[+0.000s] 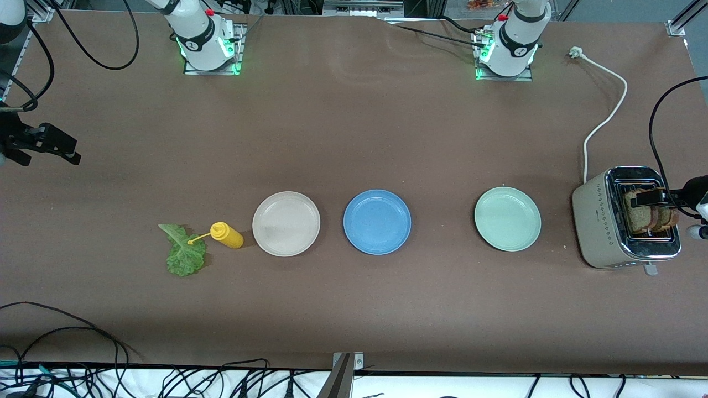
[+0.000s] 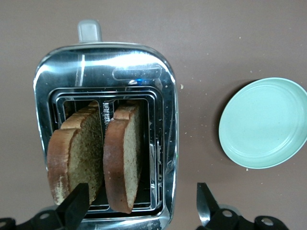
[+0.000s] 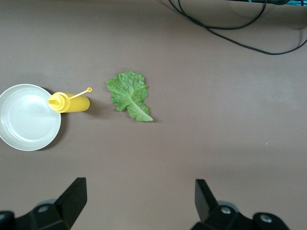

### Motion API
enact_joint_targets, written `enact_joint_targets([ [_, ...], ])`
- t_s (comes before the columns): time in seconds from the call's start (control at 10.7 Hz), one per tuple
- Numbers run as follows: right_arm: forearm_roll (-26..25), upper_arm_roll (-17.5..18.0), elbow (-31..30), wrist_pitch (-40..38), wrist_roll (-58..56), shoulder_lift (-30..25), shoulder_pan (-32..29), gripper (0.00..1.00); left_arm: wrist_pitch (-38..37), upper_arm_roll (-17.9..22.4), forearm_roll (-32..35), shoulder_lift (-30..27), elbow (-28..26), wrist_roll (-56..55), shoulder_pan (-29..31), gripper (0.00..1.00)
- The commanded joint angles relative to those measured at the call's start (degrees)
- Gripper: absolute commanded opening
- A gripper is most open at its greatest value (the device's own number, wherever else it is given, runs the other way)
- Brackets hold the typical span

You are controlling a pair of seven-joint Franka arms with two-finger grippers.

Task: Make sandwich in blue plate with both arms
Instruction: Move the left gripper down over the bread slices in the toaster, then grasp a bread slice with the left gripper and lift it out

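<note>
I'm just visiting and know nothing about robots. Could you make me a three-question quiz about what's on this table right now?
1. True or false: the blue plate already holds bread.
2. Where are the two bread slices?
   A. on the green plate
   B. in the toaster
   C. beside the lettuce
3. Fill in: the left gripper hangs open over the ____, while the right gripper, also open, waits above bare table at its own arm's end.

Key:
1. False, it is empty.
2. B
3. toaster
</note>
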Motion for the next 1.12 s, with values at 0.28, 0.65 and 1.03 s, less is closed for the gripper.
enact_joint_targets([
  [0.28, -0.98, 0.09, 1.23, -0.89, 0.59, 0.32, 0.01, 1.0, -0.03, -0.34, 1.62, 2.97, 1.3, 0.79, 1.3, 0.57],
  [0.65, -0.98, 0.09, 1.23, -0.89, 0.59, 0.32, 0.01, 1.0, -0.21, -0.34, 1.62, 3.32, 0.94, 1.23, 1.56, 0.01],
  [1.03, -0.98, 0.09, 1.23, -0.89, 0.59, 0.32, 0.1, 1.0, -0.56, -0.43, 1.71, 3.15, 1.03, 1.15, 1.48, 0.0],
])
